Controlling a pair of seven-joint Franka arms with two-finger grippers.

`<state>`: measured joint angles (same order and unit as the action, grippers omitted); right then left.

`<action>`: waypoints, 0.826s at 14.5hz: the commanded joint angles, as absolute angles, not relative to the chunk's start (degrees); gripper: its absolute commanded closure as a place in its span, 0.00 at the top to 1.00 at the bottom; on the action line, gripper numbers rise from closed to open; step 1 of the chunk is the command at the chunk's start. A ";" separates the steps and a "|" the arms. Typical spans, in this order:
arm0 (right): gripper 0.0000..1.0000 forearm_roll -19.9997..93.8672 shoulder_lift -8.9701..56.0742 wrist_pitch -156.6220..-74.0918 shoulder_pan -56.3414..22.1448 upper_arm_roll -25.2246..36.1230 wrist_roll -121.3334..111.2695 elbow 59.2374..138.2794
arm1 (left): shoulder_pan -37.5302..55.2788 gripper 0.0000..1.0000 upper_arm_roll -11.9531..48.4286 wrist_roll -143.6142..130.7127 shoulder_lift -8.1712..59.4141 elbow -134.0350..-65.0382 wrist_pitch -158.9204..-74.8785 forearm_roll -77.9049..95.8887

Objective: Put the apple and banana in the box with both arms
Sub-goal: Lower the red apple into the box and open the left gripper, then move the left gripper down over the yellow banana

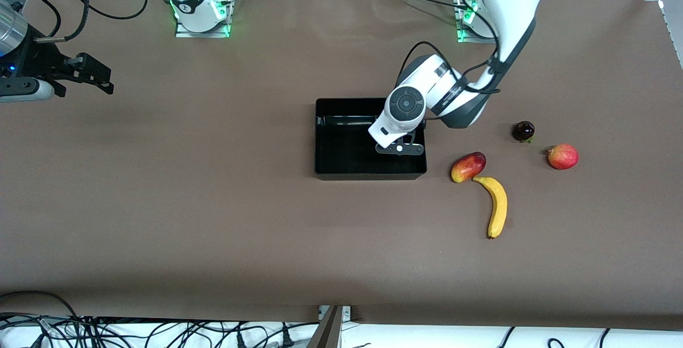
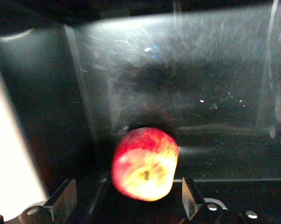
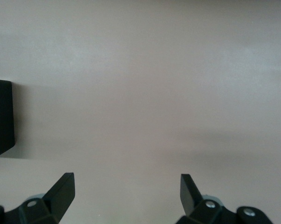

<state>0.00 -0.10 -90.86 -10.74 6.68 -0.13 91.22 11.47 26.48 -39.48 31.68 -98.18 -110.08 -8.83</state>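
the left gripper (image 1: 399, 148) hangs over the box (image 1: 341, 169) with fingers spread, the apple (image 2: 145, 163) lying loose between them inside it, seemingly just let go, while the banana (image 1: 497, 205) lies outside the box toward the left arm's end and the right gripper (image 3: 126, 193) waits, agape, over bare table.
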 commanded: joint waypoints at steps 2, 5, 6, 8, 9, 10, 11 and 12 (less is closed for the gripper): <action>1.00 -0.79 0.62 -90.09 -10.46 6.06 -0.44 89.47 | 6.35 1.00 26.28 -39.38 30.50 -85.45 -95.29 -10.11; 1.00 -0.62 0.62 -90.09 -10.46 6.06 -0.35 89.47 | -3.14 1.00 26.19 -36.15 31.11 -84.90 -95.19 -10.46; 1.00 -0.62 0.62 -90.00 -10.55 6.06 -0.35 89.47 | -4.99 1.00 25.93 -30.64 31.72 -84.99 -95.27 -10.63; 1.00 -0.44 0.62 -90.00 -10.46 6.06 -0.26 89.47 | -8.33 1.00 25.31 -20.44 33.74 -85.08 -96.32 -13.69; 1.00 -0.44 0.62 -90.00 -10.46 6.06 -0.26 89.47 | -9.39 1.00 25.31 -15.78 34.71 -85.34 -99.20 -14.75; 1.00 -0.44 0.62 -90.00 -10.46 6.06 -0.26 89.47 | -10.01 1.00 25.23 -11.56 35.50 -86.04 -104.27 -15.03; 1.00 -0.35 0.62 -90.00 -10.46 6.06 -0.26 89.47 | -10.11 1.00 24.70 -8.82 36.46 -86.83 -108.42 -15.29; 1.00 -0.35 0.53 -90.00 -10.46 6.06 -0.26 89.47 | -10.19 1.00 23.39 -6.96 38.04 -86.84 -112.11 -17.38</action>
<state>0.00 0.26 -90.84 -10.75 6.45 -0.13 90.71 -10.73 24.38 -11.70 35.98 -86.41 -106.47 -14.18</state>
